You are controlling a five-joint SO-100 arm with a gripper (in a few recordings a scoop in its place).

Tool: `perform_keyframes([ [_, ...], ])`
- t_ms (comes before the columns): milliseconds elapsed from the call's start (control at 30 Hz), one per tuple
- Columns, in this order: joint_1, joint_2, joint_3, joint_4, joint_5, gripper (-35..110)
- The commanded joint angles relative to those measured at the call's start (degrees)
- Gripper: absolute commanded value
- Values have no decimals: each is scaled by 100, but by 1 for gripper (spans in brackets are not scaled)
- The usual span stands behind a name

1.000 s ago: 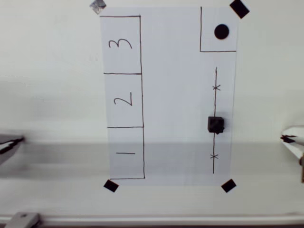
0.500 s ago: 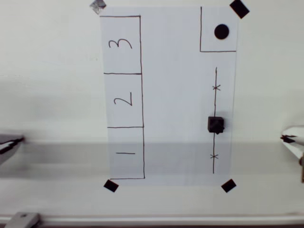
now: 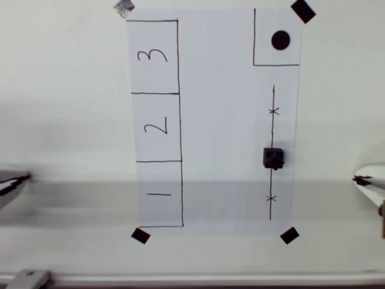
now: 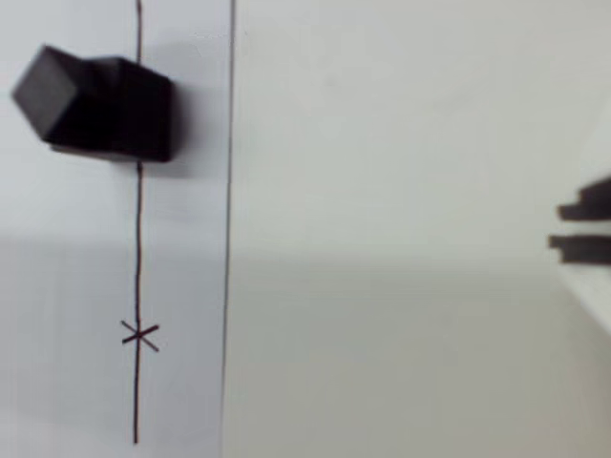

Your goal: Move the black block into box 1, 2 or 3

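We see the black block (image 3: 273, 158) sitting on the pen line (image 3: 272, 138) between its two x marks, right side of the paper sheet (image 3: 216, 120) in the overhead view, well apart from box 1 (image 3: 159, 194). Gripper (image 3: 368, 180) sits off the sheet's right edge; can't tell if fingers are apart or together.

Black block (image 3: 273, 158) on pen line (image 3: 272, 132) near right edge of paper sheet (image 3: 222, 120), between two x marks. Boxes 3, 2 and box 1 (image 3: 159, 194) stacked along left edge. Black dot (image 3: 280, 40) in square outline, top right corner. Gripper (image 3: 367, 180) at right picture edge, apart from block.
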Motion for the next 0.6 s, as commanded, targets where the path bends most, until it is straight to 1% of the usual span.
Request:
perform_keyframes([
  [0, -193, -422, -571, 0, -26, 0],
  [233, -439, -2848, -2628, 114, 149, 6],
  [367, -457, -4395, -3981, 536, 44, 9],
  [467, -545, -5353, -4808, 615, 97, 15],
  [567, -633, -6161, -5440, 615, 149, 23],
])
